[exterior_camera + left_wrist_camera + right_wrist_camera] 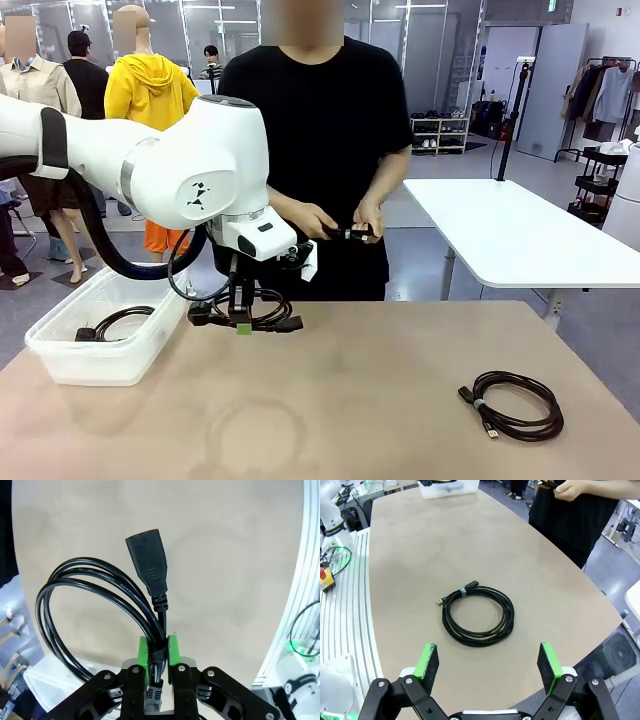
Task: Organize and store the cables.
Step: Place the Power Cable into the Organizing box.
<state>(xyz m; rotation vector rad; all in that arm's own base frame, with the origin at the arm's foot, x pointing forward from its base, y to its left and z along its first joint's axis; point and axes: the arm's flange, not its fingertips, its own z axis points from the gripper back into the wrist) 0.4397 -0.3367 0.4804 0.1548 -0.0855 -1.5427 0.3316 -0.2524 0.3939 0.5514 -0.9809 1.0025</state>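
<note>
Front view: the left gripper point(243, 318) hangs just beside the right wall of the clear bin point(60, 365), well above the table point(360, 410). Its fingers are clamped on a coiled black cable point(268, 312). The wrist housing and the coil hide most of the fingers, and only a bit of green pad shows. The coil does not touch the tabletop.

Left wrist view: the green pads point(143, 652) pinch the bundle where the strands gather. The loop swings out to one side and a black plug point(149, 560) stands above the pads. A greyish second connector sits low between the jaws, half hidden.

A second cable point(115, 322) lies inside the bin, its outline plain through the open top.

A third cable point(512, 403), tied at one spot, lies flat on the table well apart from the bin, towards the opposite side.

Right wrist view: the right gripper point(489, 667) hovers off to the side of this third coil with its fingers spread wide, holding nothing. The bin is cropped by the top edge here, so its contents are unreadable.

The person's hands point(310, 220) are beyond the bin, past the table's far edge. They hold a small dark item point(350, 233), too small to identify.
</note>
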